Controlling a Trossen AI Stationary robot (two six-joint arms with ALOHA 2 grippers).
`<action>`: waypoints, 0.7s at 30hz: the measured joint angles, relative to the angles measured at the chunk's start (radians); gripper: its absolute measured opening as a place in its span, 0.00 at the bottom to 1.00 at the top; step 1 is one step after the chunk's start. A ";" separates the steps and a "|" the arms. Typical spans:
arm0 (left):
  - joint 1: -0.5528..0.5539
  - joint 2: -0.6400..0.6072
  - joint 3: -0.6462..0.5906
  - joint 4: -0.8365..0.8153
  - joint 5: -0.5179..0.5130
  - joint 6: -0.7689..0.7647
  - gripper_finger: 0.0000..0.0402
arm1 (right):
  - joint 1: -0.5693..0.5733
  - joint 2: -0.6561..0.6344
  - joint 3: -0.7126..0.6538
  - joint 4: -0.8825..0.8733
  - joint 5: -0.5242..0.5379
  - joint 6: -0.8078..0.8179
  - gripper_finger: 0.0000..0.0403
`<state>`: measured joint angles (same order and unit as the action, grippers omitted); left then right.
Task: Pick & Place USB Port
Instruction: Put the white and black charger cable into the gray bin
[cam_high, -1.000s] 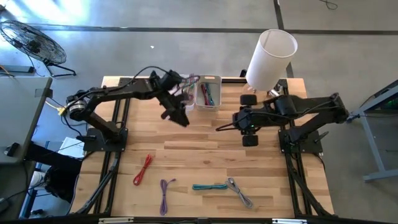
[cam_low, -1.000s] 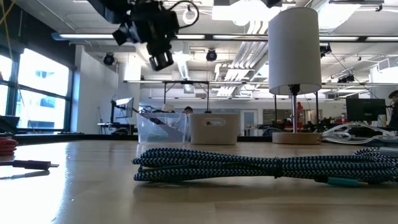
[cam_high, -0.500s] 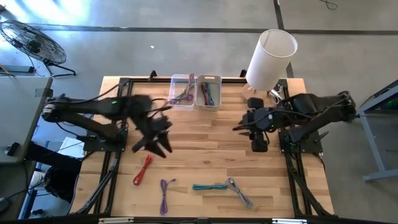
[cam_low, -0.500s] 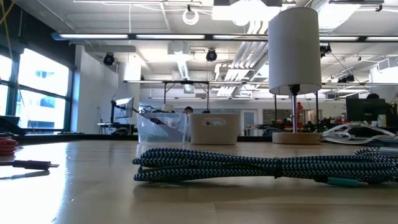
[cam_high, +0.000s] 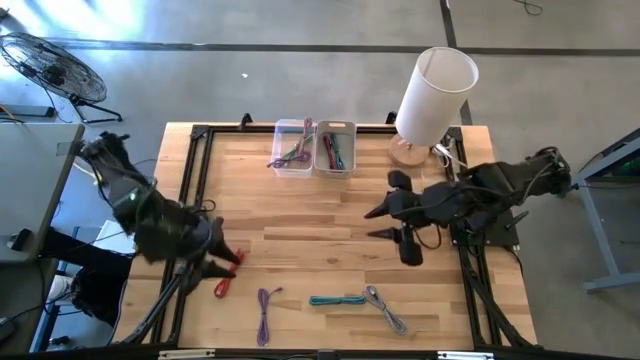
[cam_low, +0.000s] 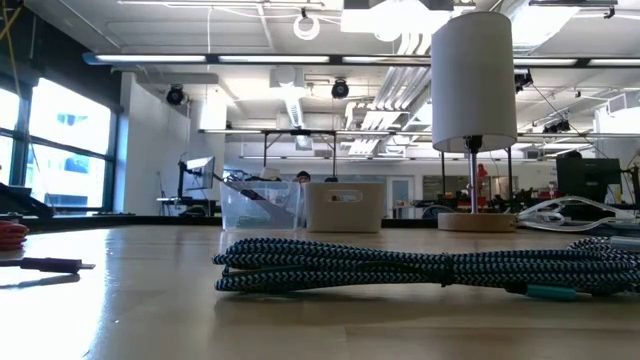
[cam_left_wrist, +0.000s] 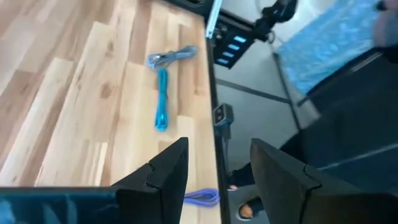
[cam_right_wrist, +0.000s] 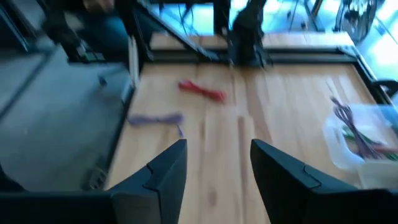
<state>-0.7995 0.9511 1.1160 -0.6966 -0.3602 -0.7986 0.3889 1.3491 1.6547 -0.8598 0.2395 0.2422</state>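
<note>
High view: left tool (cam_high: 222, 262) open, empty, high above red cable (cam_high: 226, 277), probably lining up grab. Right tool (cam_high: 378, 222) open too, moving mid-desk (cam_high: 320, 215), out of way.

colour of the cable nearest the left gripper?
Red cable, clearest in the high view.
</note>
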 joint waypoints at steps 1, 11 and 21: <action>-0.037 0.017 0.000 -0.003 -0.041 -0.021 0.42 | 0.012 0.002 0.000 0.022 0.009 0.013 0.42; -0.246 0.209 0.000 -0.007 -0.169 -0.152 0.42 | 0.151 0.112 0.000 0.116 0.057 0.170 0.42; -0.255 0.284 0.000 -0.020 -0.346 0.088 0.42 | 0.251 0.342 0.000 0.185 -0.027 0.199 0.42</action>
<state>-1.0542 1.2355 1.1160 -0.7162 -0.7067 -0.7103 0.6399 1.6916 1.6547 -0.6747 0.2126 0.4408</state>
